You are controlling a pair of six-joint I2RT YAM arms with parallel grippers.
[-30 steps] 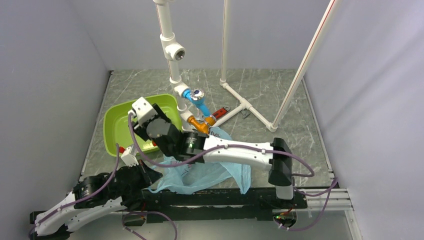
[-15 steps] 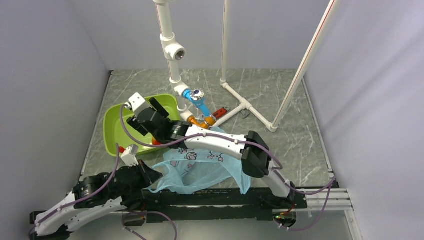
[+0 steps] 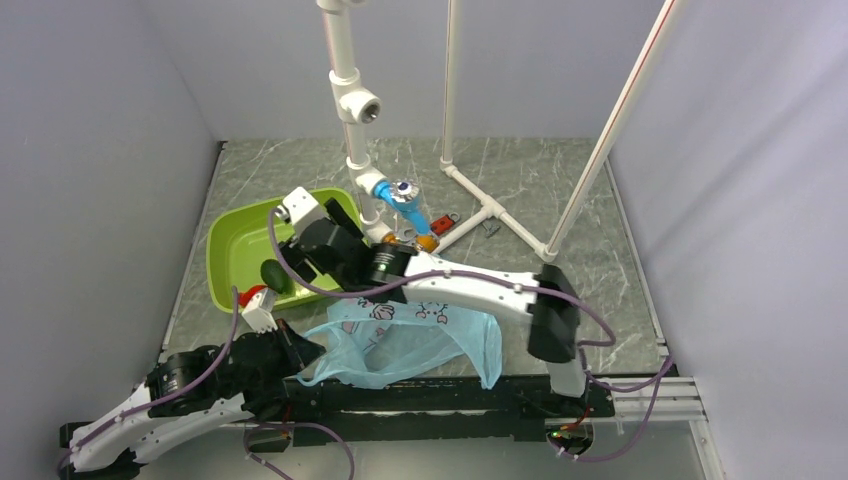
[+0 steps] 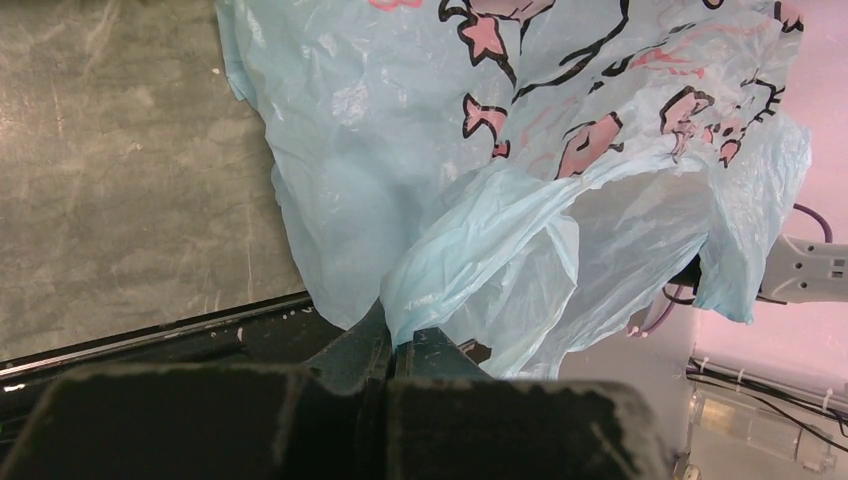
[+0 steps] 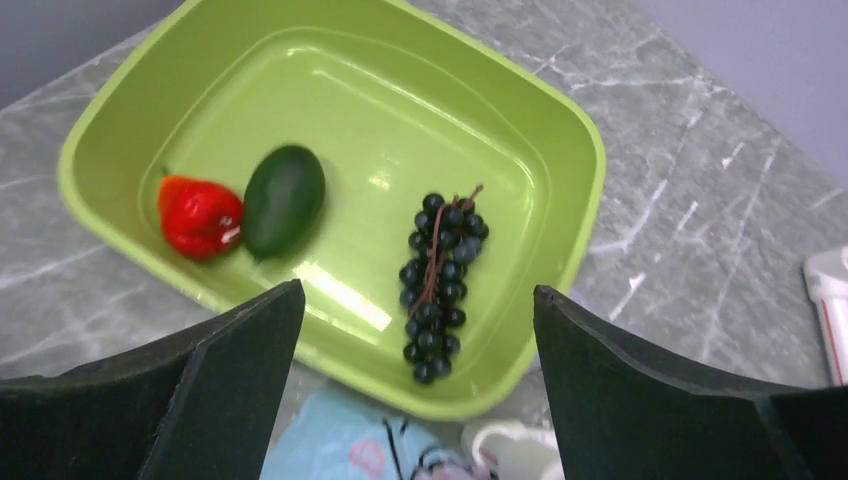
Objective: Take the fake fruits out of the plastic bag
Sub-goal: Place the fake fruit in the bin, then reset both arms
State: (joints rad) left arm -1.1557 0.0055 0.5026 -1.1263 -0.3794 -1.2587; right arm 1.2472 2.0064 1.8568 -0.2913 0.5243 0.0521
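**A:** While the right hand (image 5: 415, 300) hangs over the lime-green tub (image 5: 590, 150), where do the fruits lie?

**B:** In the tub, below the hand. The bunch of grapes (image 5: 440, 285) lies lengthwise on the tub floor, and in the wrist view it shows in the gap between the jaws. The green oval fruit (image 5: 283, 200) sits further left, just beside a red pepper (image 5: 200, 215).

**A:** Is that hand gripping anything?

**B:** No. It is released, with the jaws spread wide and nothing between them.

**A:** And the plastic bag (image 4: 340, 130)?

**B:** It is on the desk (image 5: 700, 180) near the front edge, crumpled and spread out under the right forearm. The left hand (image 4: 395, 340) is clenched on a gathered fold at the bag's left end.

**A:** How much room is there around the tub?

**B:** It is tight. The tub stands close to the left wall. The coloured joints of the white pipe frame (image 3: 355, 100) hang just behind the right wrist. Bare marbled desk shows past the tub's right rim. The bag's edge shows just below the tub's near rim.

**A:** How are the arms posed?

**B:** The right arm stretches from its base at the near right across to the left, above the bag. Its wrist is tipped down toward the tub. The left arm lies low along the near edge, with its hand pointing right into the bag.
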